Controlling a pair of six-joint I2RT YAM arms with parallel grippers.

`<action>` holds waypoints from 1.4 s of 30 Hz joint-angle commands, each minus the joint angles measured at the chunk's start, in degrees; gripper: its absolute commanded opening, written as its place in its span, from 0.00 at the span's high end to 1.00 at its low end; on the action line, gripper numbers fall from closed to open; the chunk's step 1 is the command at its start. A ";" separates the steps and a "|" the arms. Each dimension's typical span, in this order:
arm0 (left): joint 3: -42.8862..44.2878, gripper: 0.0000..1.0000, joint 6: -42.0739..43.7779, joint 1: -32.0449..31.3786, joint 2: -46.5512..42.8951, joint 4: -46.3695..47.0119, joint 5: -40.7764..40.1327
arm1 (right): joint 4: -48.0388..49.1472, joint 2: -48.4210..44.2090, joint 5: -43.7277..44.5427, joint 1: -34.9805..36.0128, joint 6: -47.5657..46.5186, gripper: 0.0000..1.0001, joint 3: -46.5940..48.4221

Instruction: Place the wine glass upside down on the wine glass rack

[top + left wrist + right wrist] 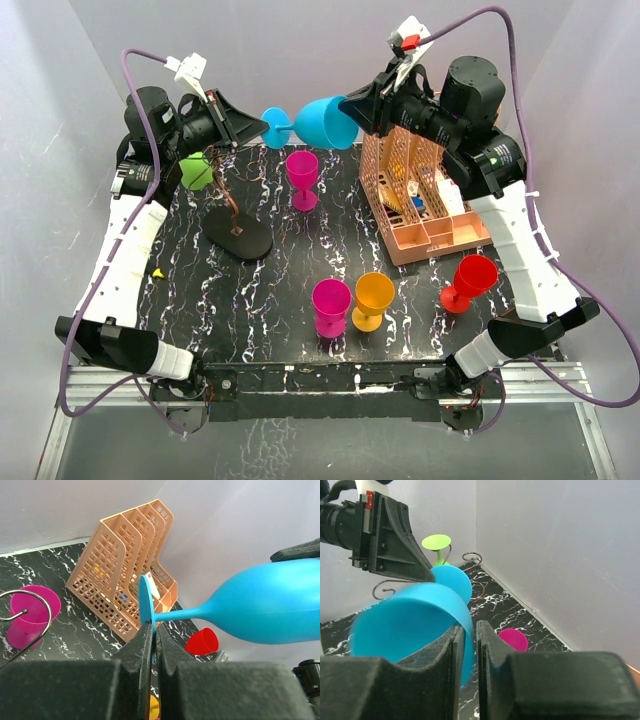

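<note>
A blue wine glass (322,122) hangs sideways in the air over the far edge of a black marbled desk (290,260), stretched between two robot hands. The left hand (247,126) is closed tight on the rim of the glass's flat round foot; its wrist camera shows the two dark fingers (144,640) pressed together with the thin blue disc between them. The right hand (352,106) is opening on the wall of the bowl at its open mouth, one finger inside and one outside. The wine glass rack (240,238) stands on the desk below and to the left of the glass, near the left hand but apart from it — a black disc base with curled wire arms, among which a green glass (197,170) hangs. The left arm covers part of the rack's post and part of the green glass. From the right wrist, the blue bowl is blurred and hides its own stem. From the left wrist, the bowl's mouth is cut off by the frame edge, and only one wire curl of the rack shows.
</note>
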 commanded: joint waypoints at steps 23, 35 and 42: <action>18.01 1.00 44.92 3.80 -1.11 -7.55 -50.99 | 6.10 -8.91 23.60 -3.16 -11.72 0.20 -19.23; 22.27 1.00 70.65 3.71 7.79 6.38 -65.90 | 13.67 -11.97 20.03 -13.84 -12.19 0.19 -40.98; 22.61 1.00 82.97 3.62 13.68 14.00 -66.02 | 15.82 -12.94 15.63 -18.32 -11.39 0.19 -46.58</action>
